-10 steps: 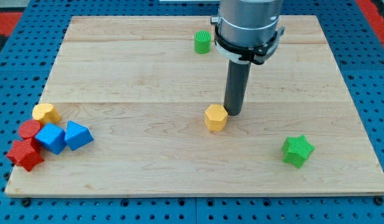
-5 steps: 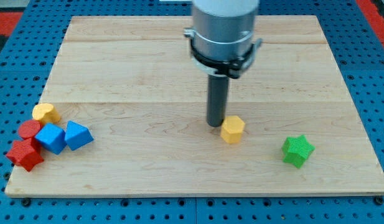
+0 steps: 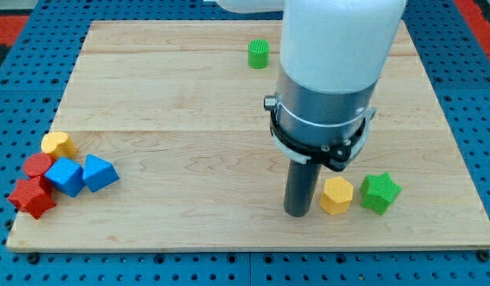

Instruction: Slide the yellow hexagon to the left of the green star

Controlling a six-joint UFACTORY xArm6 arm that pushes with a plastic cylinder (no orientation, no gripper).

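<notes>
The yellow hexagon point(image 3: 336, 195) lies near the view's bottom right, just left of the green star point(image 3: 380, 192), with a narrow gap between them. My tip point(image 3: 298, 213) rests on the board right beside the hexagon's left side, touching or almost touching it. The arm's grey and white body hangs over the middle right of the board and hides what is behind it.
A green cylinder point(image 3: 259, 54) stands near the view's top middle. At the view's left a cluster holds a second yellow block point(image 3: 58, 144), two blue blocks point(image 3: 99, 172) point(image 3: 66, 176) and two red blocks point(image 3: 37, 165) point(image 3: 32, 197). The wooden board point(image 3: 165, 111) lies on blue pegboard.
The yellow hexagon has slid right and down from the board's middle to beside the green star. My tip went round to its left side and followed it.
</notes>
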